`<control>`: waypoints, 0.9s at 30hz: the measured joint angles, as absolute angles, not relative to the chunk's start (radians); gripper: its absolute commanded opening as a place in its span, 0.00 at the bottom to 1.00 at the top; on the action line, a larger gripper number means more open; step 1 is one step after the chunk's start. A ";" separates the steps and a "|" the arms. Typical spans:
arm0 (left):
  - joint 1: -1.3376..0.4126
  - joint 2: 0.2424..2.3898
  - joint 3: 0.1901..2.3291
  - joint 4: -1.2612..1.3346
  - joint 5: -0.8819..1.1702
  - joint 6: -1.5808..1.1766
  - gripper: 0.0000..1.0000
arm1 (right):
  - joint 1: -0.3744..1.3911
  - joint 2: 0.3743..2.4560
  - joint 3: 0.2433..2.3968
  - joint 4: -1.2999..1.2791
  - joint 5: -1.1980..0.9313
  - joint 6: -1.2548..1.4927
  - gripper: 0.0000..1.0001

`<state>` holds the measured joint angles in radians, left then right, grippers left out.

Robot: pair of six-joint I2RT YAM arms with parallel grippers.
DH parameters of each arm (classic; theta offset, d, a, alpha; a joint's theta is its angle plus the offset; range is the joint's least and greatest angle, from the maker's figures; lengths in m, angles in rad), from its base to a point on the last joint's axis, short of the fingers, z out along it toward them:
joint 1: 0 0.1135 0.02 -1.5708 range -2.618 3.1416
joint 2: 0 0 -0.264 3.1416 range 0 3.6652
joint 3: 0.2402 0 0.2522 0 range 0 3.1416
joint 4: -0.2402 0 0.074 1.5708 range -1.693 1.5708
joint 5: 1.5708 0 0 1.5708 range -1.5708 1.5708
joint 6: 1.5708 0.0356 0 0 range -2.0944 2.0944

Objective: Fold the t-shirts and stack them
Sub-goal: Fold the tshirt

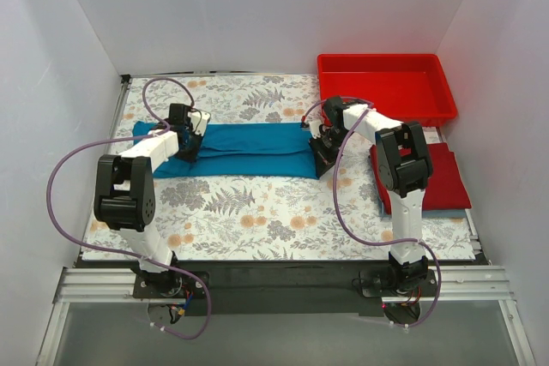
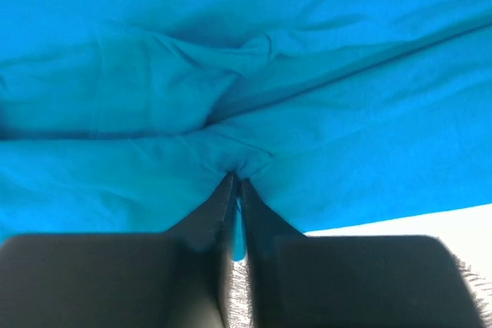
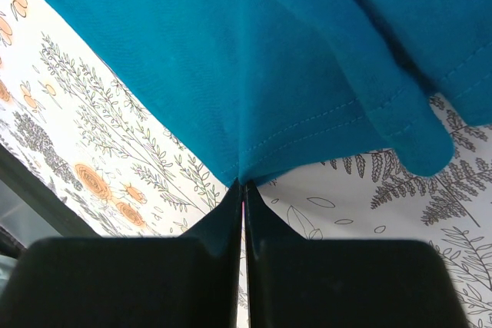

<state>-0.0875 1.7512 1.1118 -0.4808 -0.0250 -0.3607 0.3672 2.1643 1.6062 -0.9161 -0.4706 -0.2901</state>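
Note:
The teal-blue t-shirt (image 1: 244, 150) lies stretched in a long band across the floral table. My left gripper (image 1: 190, 141) is shut on its left end; the left wrist view shows cloth (image 2: 231, 97) pinched at the fingertips (image 2: 235, 180). My right gripper (image 1: 324, 153) is shut on the hem at its right end (image 3: 254, 74), fingertips (image 3: 243, 183) closed on the edge. A folded red t-shirt (image 1: 429, 179) lies at the right on a bluish one (image 1: 429, 212) that barely shows beneath it.
A rigid red plastic tray (image 1: 386, 87) stands at the back right. White walls close in on the left, back and right. The floral table cover (image 1: 257, 212) shows in front of the teal shirt.

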 measured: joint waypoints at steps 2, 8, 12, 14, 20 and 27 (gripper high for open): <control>-0.088 1.753 1.116 -0.474 -0.032 -0.362 0.00 | 0.367 2.164 1.606 -0.916 -0.471 -0.291 0.01; -0.088 1.758 1.170 -0.467 -0.030 -0.362 0.00 | 0.367 2.164 1.606 -0.916 -0.471 -0.292 0.01; -0.089 1.762 1.221 -0.459 -0.017 -0.364 0.00 | 0.367 2.164 1.606 -0.916 -0.471 -0.293 0.01; -0.089 1.772 1.243 -0.456 -0.015 -0.364 0.00 | 0.367 2.164 1.606 -0.916 -0.471 -0.294 0.01; -0.089 1.863 1.322 -0.439 -0.011 -0.371 0.07 | 0.367 2.164 1.605 -0.916 -0.472 -0.295 0.01; -0.089 1.928 1.351 -0.453 -0.010 -0.382 0.31 | 0.367 2.157 1.592 -0.915 -0.473 -0.302 0.01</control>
